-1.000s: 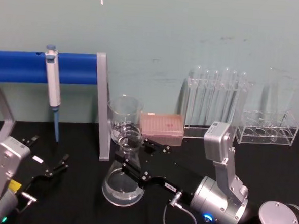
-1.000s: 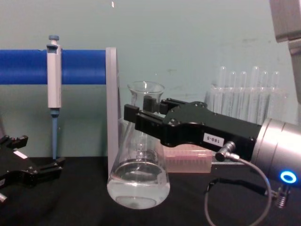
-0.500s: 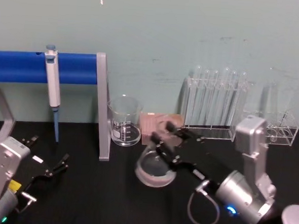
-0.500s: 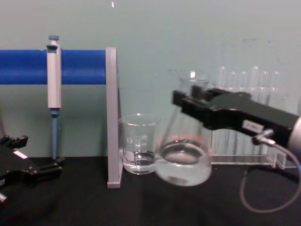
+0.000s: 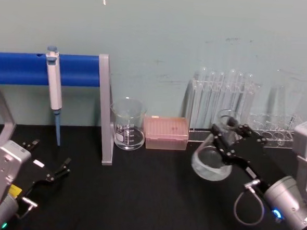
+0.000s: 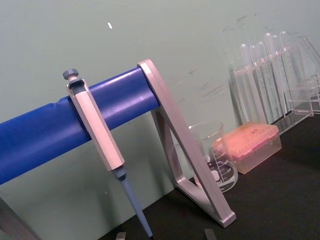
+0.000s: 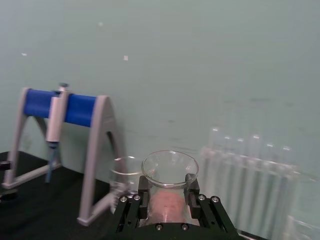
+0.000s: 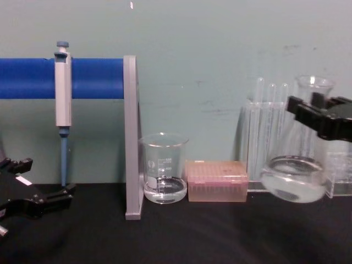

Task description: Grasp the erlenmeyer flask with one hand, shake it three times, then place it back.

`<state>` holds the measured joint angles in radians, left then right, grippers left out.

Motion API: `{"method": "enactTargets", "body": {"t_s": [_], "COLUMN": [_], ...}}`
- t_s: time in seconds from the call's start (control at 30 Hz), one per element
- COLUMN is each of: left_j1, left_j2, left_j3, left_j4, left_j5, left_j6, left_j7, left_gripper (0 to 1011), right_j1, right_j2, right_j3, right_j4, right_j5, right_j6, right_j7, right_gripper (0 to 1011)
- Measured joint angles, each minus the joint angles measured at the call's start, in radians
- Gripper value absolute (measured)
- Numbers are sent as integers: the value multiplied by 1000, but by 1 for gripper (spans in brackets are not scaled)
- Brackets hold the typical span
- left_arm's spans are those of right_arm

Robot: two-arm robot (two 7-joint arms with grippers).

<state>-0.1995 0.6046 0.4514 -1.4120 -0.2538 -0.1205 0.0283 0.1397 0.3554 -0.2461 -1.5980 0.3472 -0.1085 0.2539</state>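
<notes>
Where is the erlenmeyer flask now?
Head view, right side: the erlenmeyer flask is held by the right gripper, in front of the test tube rack.

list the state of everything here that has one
flask, tilted, held off the table, a little liquid inside
right gripper, shut on the flask's neck
left gripper, open, parked low at the left
beaker, upright on the table, some liquid
pipette, hanging on the blue bar
test tubes, upright in their rack

The right gripper (image 5: 229, 134) is black with small screws (image 7: 123, 199), on a silver wrist (image 5: 286, 204) with a looped grey cable (image 5: 247, 207).
</notes>
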Motion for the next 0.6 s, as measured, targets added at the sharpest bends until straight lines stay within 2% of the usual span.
{"method": "enactTargets", "body": {"t_s": [0.23,0.6], "left_j1": [0,0], "left_j2": [0,0], "left_j3": [0,0], "left_j4": [0,0], "left_j5": [0,0], "left_j6": [0,0], "left_j7": [0,0], "left_gripper": [1001,1001], "right_j1": [-23,-31], "right_j2": [-4,-20], "right_j3": [44,71], "right_j4": [-8,-10], "right_j5": [-9,-21], "right_j6": [8,18], "right_j7": [-17,-1], "right_gripper": [457,457]}}
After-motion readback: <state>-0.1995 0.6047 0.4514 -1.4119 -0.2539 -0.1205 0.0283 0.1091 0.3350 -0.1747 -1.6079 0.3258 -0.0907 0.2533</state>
